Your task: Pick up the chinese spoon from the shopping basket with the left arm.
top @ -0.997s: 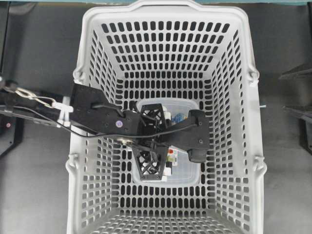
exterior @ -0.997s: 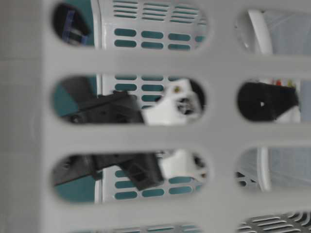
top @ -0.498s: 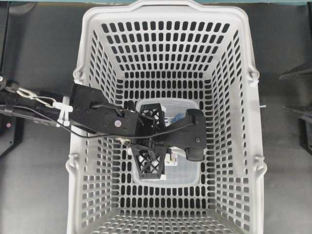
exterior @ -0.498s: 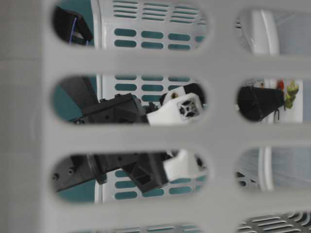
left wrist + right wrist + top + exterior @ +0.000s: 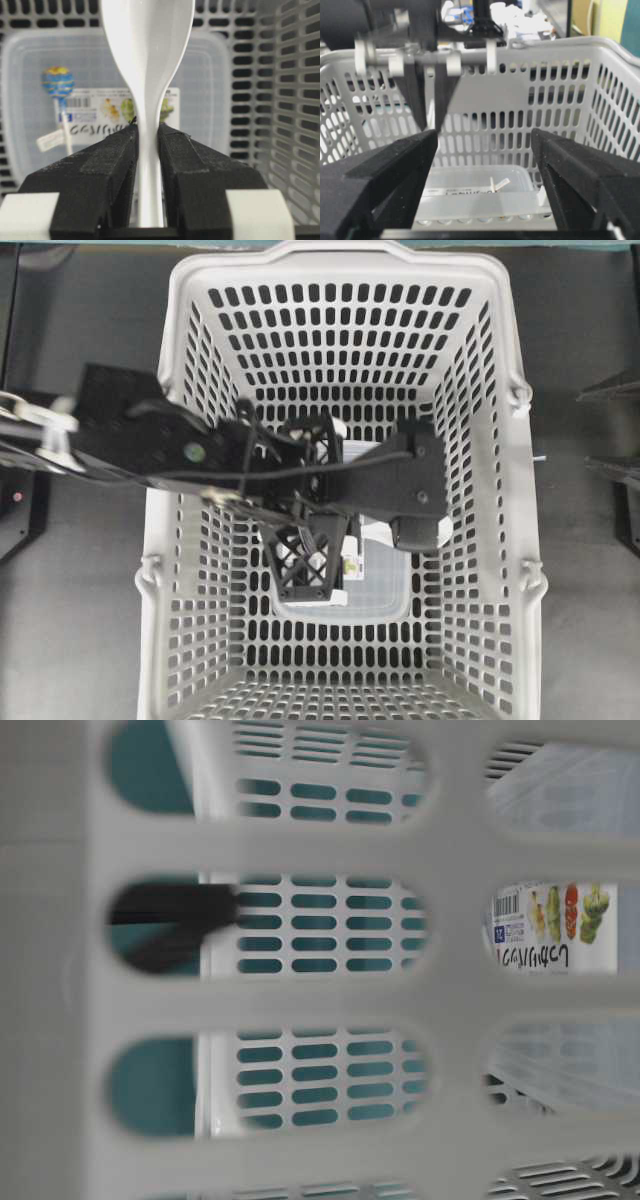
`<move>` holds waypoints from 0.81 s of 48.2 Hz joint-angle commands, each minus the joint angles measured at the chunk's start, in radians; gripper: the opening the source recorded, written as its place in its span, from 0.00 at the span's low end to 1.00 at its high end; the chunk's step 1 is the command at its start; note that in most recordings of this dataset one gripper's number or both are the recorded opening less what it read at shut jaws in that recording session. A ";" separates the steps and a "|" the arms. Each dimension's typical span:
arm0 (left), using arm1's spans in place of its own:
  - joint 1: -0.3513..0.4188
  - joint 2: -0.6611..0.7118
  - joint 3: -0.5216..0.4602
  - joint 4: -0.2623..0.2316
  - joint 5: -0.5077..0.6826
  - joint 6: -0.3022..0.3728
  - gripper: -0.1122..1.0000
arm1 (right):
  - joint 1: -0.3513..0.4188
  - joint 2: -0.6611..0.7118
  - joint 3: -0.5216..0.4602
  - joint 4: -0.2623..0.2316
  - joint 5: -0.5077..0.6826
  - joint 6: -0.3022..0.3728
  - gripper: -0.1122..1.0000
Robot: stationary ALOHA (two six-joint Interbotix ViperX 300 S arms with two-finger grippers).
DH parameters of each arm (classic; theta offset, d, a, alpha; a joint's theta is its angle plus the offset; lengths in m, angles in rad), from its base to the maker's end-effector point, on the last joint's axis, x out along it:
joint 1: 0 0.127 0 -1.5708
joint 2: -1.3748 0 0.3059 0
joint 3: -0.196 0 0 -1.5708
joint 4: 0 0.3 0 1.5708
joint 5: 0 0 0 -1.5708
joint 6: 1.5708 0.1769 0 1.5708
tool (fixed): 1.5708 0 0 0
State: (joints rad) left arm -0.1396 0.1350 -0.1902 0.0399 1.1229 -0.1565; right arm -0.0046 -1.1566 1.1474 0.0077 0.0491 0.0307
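Observation:
The glossy white chinese spoon (image 5: 148, 60) hangs by its handle between my left gripper's (image 5: 148, 127) black fingers, which are shut on it. Its bowl points toward the wrist camera's side, above the box on the floor of the shopping basket (image 5: 290, 100). In the overhead view the left arm reaches in over the grey shopping basket (image 5: 340, 260), with the left gripper (image 5: 312, 505) raised inside it and the spoon partly hidden under the arm. My right gripper (image 5: 485, 145) stands open outside the shopping basket (image 5: 545, 45), nothing between its fingers.
A clear lidded food box (image 5: 210, 75) with a printed label lies on the basket floor, also seen as the food box (image 5: 380, 580) from overhead. A lollipop (image 5: 57, 82) with a blue-yellow head rests on the lid. The basket walls close in on all sides.
The left gripper has shut on the spoon's handle and risen with it. The arm has mostly lifted out of the table-level view, leaving the box label showing there.

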 commanded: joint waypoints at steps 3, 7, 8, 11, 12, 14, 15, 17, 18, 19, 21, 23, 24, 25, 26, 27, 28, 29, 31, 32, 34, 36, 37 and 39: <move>-0.005 -0.031 -0.146 0.005 0.123 -0.003 0.21 | -0.003 0.005 -0.006 0.003 -0.011 0.002 0.75; -0.003 -0.028 -0.172 0.005 0.147 0.005 0.21 | -0.003 0.005 -0.003 0.003 -0.011 0.002 0.75; -0.003 -0.026 -0.175 0.003 0.149 0.006 0.21 | -0.003 0.005 -0.003 0.003 -0.011 0.002 0.75; -0.005 -0.020 -0.179 0.003 0.149 0.006 0.21 | -0.003 0.005 -0.002 0.003 -0.011 0.003 0.75; -0.005 -0.020 -0.181 0.005 0.149 0.008 0.21 | -0.003 0.005 -0.002 0.003 -0.011 0.003 0.75; -0.005 -0.020 -0.179 0.005 0.149 0.008 0.21 | -0.003 0.005 -0.002 0.003 -0.011 0.002 0.75; -0.005 -0.018 -0.178 0.005 0.149 0.008 0.21 | -0.003 0.005 -0.002 0.003 -0.011 0.002 0.75; -0.005 -0.020 -0.176 0.005 0.149 0.008 0.21 | -0.003 0.005 -0.002 0.003 -0.011 0.002 0.75; -0.005 -0.018 -0.176 0.003 0.149 0.008 0.21 | -0.003 0.005 -0.002 0.003 -0.011 0.002 0.75; -0.005 -0.020 -0.178 0.005 0.149 0.008 0.21 | -0.003 0.005 -0.002 0.003 -0.011 0.002 0.75; -0.005 -0.020 -0.178 0.005 0.149 0.008 0.21 | -0.003 0.005 -0.002 0.003 -0.012 0.002 0.75; -0.003 -0.020 -0.181 0.005 0.150 0.008 0.21 | -0.003 0.005 -0.002 0.003 -0.012 0.002 0.75; -0.005 -0.018 -0.183 0.003 0.150 0.008 0.21 | -0.003 0.005 -0.002 0.003 -0.011 0.002 0.75; -0.005 -0.018 -0.183 0.005 0.150 0.008 0.21 | -0.003 0.005 -0.002 0.003 -0.012 0.002 0.75; -0.003 -0.020 -0.184 0.005 0.152 0.008 0.21 | -0.003 0.005 -0.002 0.003 -0.011 0.002 0.75; -0.005 -0.018 -0.184 0.005 0.152 0.008 0.21 | -0.003 0.005 -0.002 0.002 -0.012 0.002 0.75; -0.003 -0.018 -0.186 0.003 0.152 0.008 0.21 | -0.003 0.005 -0.002 0.003 -0.012 0.002 0.75; -0.005 -0.018 -0.189 0.005 0.152 0.008 0.21 | -0.003 0.005 -0.002 0.003 -0.012 0.002 0.75; -0.005 -0.018 -0.193 0.005 0.153 0.008 0.21 | -0.003 0.005 -0.002 0.003 -0.012 0.002 0.75; -0.005 -0.018 -0.196 0.005 0.153 0.008 0.21 | -0.003 0.005 0.000 0.003 -0.012 0.002 0.75; -0.005 -0.018 -0.201 0.005 0.153 0.008 0.21 | -0.003 0.005 -0.002 0.003 -0.012 0.002 0.75; -0.005 -0.018 -0.204 0.005 0.153 0.008 0.21 | -0.003 0.005 0.000 0.003 -0.011 0.002 0.75; -0.005 -0.017 -0.204 0.005 0.153 0.008 0.21 | -0.003 0.005 0.000 0.003 -0.012 0.002 0.75; -0.006 -0.017 -0.204 0.003 0.153 0.008 0.21 | -0.003 0.005 0.000 0.003 -0.012 0.002 0.75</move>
State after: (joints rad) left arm -0.1411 0.1350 -0.3682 0.0414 1.2793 -0.1503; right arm -0.0046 -1.1566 1.1551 0.0077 0.0476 0.0322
